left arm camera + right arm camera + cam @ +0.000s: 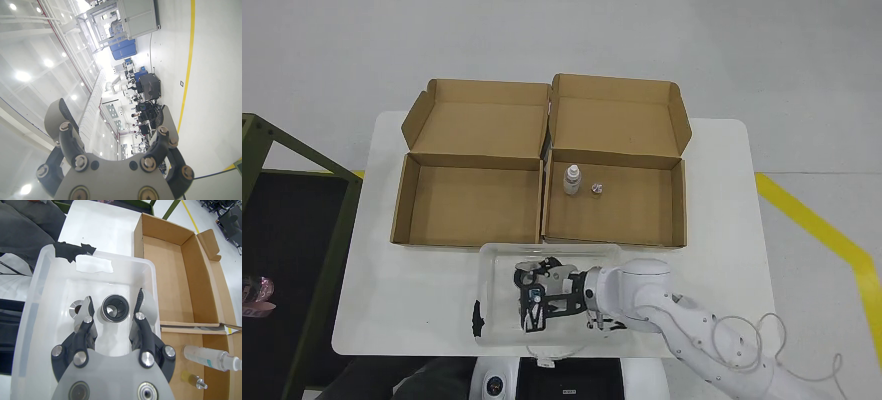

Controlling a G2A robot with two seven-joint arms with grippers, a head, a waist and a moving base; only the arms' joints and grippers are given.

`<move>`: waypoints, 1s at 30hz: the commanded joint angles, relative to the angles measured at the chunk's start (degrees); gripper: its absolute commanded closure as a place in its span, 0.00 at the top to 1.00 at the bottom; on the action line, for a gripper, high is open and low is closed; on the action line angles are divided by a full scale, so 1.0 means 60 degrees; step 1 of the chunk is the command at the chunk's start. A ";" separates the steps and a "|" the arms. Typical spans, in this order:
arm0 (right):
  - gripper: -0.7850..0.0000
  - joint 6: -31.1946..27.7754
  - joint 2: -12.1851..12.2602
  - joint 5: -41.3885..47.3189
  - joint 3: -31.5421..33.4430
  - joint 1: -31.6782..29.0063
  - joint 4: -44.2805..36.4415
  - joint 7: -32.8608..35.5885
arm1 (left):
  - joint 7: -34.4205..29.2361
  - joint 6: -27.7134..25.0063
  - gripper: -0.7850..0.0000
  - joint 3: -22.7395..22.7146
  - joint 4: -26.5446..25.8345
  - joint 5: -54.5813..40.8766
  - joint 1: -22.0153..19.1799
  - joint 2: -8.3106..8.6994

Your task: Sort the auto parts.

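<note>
Right gripper (115, 297): inside clear plastic bin (152, 275); jaws part open, straddling black steel-rimmed bearing sleeve (115, 311) standing on the bin floor, gap on either side, nothing gripped.
Silver flanged part (74, 310): in the bin, just outside one finger.
Left gripper (112, 106): jaws wide open, empty.

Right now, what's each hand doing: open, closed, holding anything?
Left hand: open, empty.
Right hand: part open, empty, aimed at the bearing in the clear bin.
</note>
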 commanded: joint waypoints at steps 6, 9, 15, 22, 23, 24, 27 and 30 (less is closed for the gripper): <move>0.60 -0.0030 -0.0164 0.0001 -0.0232 0.0367 0.0600 0.0089 | 0.0000 0.0000 1.00 0.0000 0.0000 0.0000 0.0000 0.0000; 0.62 -0.0075 -0.0229 0.0051 -0.0330 0.0474 0.0821 0.0145 | 0.0000 0.0000 1.00 0.0000 0.0000 0.0000 0.0000 0.0000; 0.64 -0.0036 -0.0360 0.0131 -0.0498 0.0638 0.1225 0.0119 | 0.0000 0.0000 1.00 0.0000 0.0000 0.0000 0.0000 0.0000; 0.65 -0.0057 -0.0541 0.0228 -0.0699 0.0940 0.1800 -0.0008 | 0.0000 0.0000 1.00 0.0000 0.0000 0.0000 0.0000 0.0000; 0.65 -0.0055 -0.0568 0.0234 -0.0728 0.0983 0.1863 -0.0023 | 0.0000 0.0000 1.00 0.0000 0.0000 0.0000 0.0000 0.0000; 0.65 -0.0056 -0.0594 0.0248 -0.0760 0.1017 0.1925 -0.0039 | 0.0000 0.0000 1.00 0.0000 0.0000 0.0000 0.0000 0.0000; 0.65 -0.0028 -0.0668 0.0278 -0.0836 0.1106 0.2076 -0.0066 | 0.0000 0.0000 1.00 0.0000 0.0000 0.0000 0.0000 0.0000; 0.66 -0.0003 -0.0733 0.0281 -0.0912 0.1157 0.2224 -0.0102 | 0.0000 0.0000 1.00 0.0000 0.0000 0.0000 0.0000 0.0000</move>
